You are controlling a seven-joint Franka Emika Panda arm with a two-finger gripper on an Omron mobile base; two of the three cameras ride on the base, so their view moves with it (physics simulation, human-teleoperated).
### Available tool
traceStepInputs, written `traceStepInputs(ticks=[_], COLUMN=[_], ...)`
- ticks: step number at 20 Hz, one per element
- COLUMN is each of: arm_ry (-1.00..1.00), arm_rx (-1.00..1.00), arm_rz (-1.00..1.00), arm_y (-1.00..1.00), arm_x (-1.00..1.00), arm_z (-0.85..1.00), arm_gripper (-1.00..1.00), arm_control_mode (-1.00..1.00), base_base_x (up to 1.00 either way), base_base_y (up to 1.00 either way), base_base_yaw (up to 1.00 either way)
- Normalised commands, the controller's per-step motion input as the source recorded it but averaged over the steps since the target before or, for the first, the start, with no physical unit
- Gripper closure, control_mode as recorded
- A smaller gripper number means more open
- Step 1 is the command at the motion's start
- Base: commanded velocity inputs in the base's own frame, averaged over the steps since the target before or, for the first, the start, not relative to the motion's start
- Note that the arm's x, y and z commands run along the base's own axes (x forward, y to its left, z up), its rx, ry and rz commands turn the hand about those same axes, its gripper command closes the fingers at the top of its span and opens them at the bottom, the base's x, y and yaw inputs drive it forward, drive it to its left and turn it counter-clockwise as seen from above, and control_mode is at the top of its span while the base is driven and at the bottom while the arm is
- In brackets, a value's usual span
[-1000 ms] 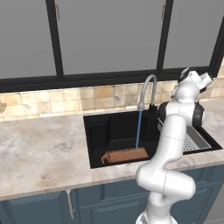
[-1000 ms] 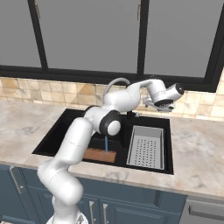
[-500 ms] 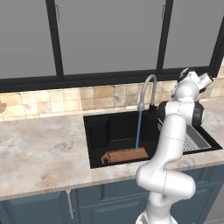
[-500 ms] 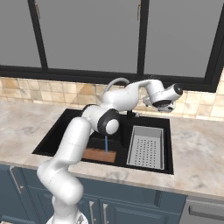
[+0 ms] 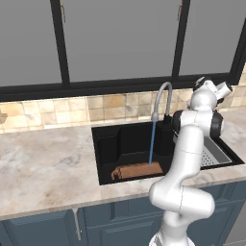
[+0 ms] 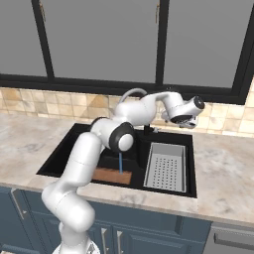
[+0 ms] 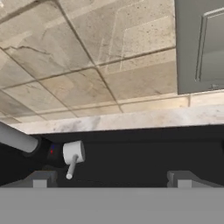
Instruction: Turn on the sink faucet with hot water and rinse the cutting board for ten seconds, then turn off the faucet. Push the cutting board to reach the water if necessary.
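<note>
I see a kitchen wall with dark-framed windows [image 5: 120, 43] above a band of beige tile backsplash [image 5: 53, 111]; below it a pale marbled tabletop [image 5: 45, 166] runs the full width, over dark blue cabinet doors [image 5: 38, 230]. Set into the tabletop is the sink [image 5: 108, 146], a deep black basin; broad bare stone lies to its left, and a narrower strip along its front edge. The sink faucet [image 5: 162, 98] arches up from the back rim, and the water [image 5: 152, 143] falls from its nozzle as a thin blue line; it lands on the cutting board [image 5: 138, 170], which lies flat on the basin floor against the front wall, toward the left half. From the right base camera the cutting board [image 6: 112, 175] shows partly behind my arm, and a grey perforated drain tray [image 6: 166, 167] fills the right part of the sink, just beside the board's end of the basin.

My gripper [image 6: 184, 121] hangs raised above the back right of the sink, near the backsplash, clear of the tray below; its jaws stand wide apart and hold nothing. The hand camera looks at the tiles and the sink's back rim; the faucet's small lever handle [image 7: 72, 156] sits at lower left, just ahead of one of the fingertips [image 7: 41, 178], not touching.
</note>
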Motion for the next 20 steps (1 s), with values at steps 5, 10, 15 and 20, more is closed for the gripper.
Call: traceStepInputs(ticks=[5, 10, 15, 20], arm_ry=[0.0, 0.0, 0.0, 0.0], arm_rx=[-0.08, -0.12, -0.06, -0.05], arm_rz=[0.0, 0.0, 0.0, 0.0], arm_y=[0.0, 0.05, 0.06, 0.06], arm_x=[0.0, 0.0, 0.0, 0.0], arm_z=[-0.1, -0.06, -0.04, -0.21], arm_gripper=[-1.0, -1.0, -1.0, -1.0], arm_control_mode=[-1.0, -1.0, -1.0, -1.0], base_base_x=[0.0, 0.0, 0.0, 0.0], base_base_y=[0.0, 0.0, 0.0, 0.0], base_base_yaw=[0.0, 0.0, 0.0, 0.0])
